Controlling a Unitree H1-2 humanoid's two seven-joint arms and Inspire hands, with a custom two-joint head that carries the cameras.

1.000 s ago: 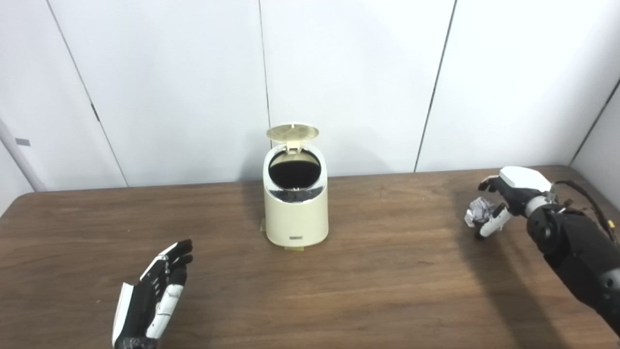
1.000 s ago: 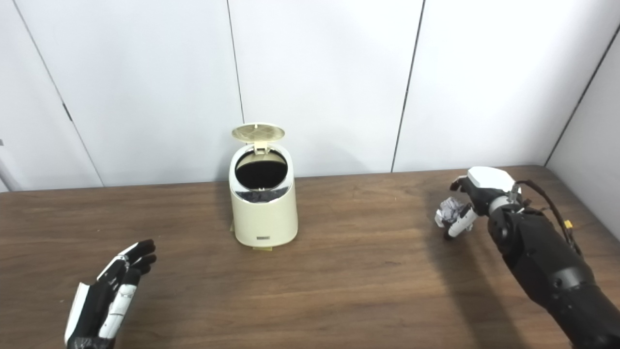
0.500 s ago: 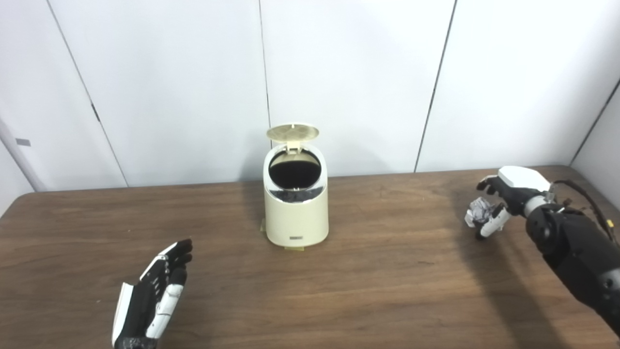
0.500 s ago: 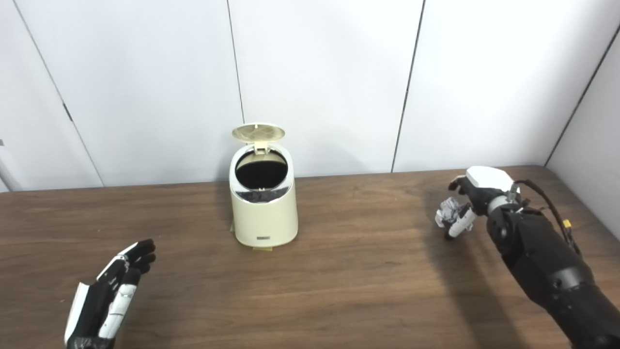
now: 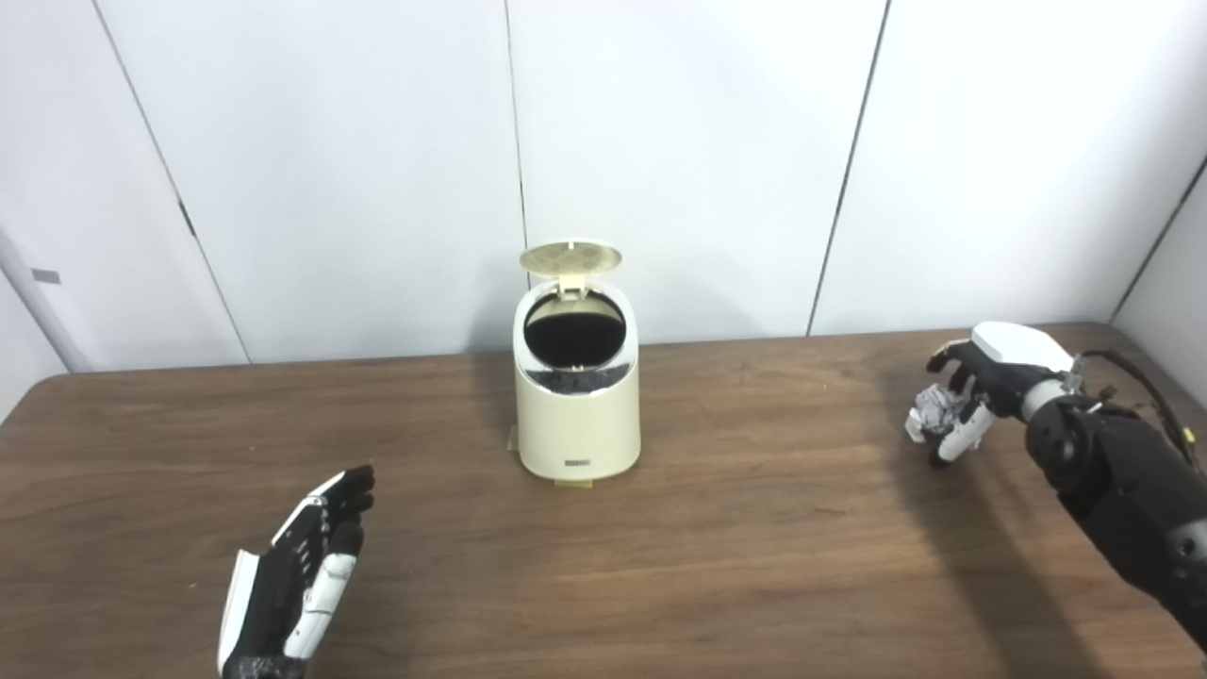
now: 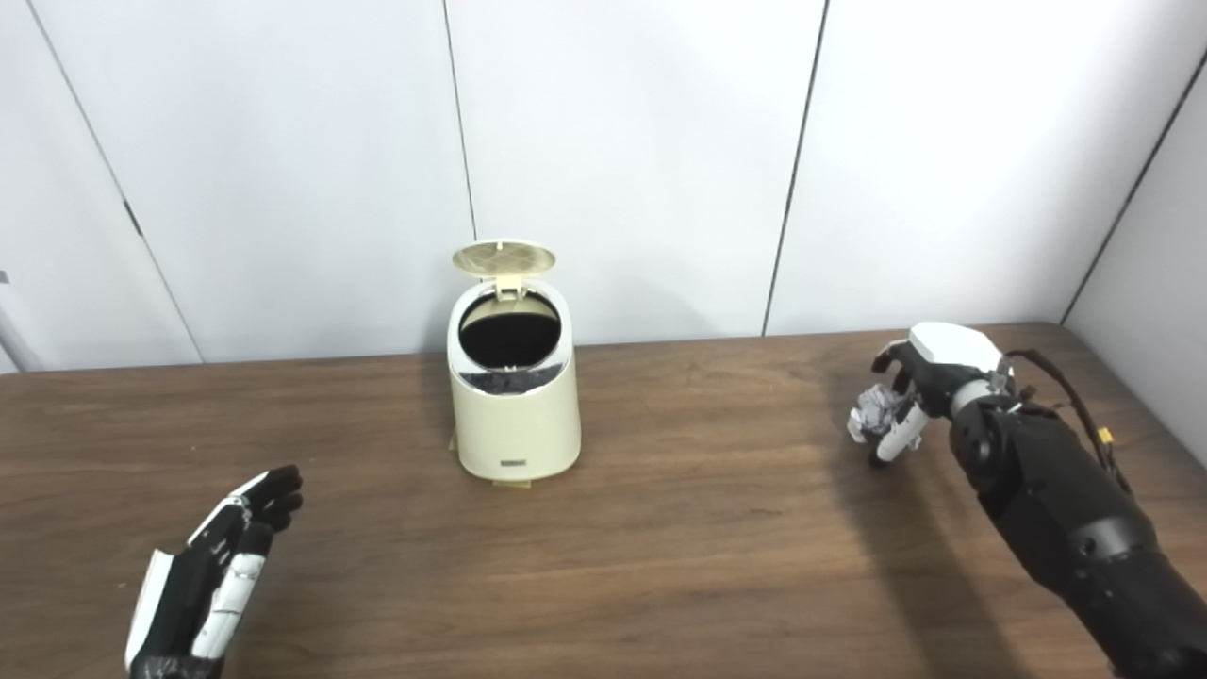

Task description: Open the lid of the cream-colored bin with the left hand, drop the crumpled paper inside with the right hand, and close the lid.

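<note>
Left hand (image 5: 292, 577) hovers low over the near-left part of the bench (image 5: 754, 547), fingers straight and spread a little, holding nothing, well apart from the bin (image 5: 577, 415). Mid-bench near the wall stands the cream bin, upright, its lid (image 5: 570, 256) tipped up and back on its hinge so the dark round mouth shows. Far to the right, well apart from the bin, the right hand (image 5: 981, 382) curls its fingers around the paper (image 5: 932, 411), a crumpled white ball still resting on the bench with its shadow beneath.
</note>
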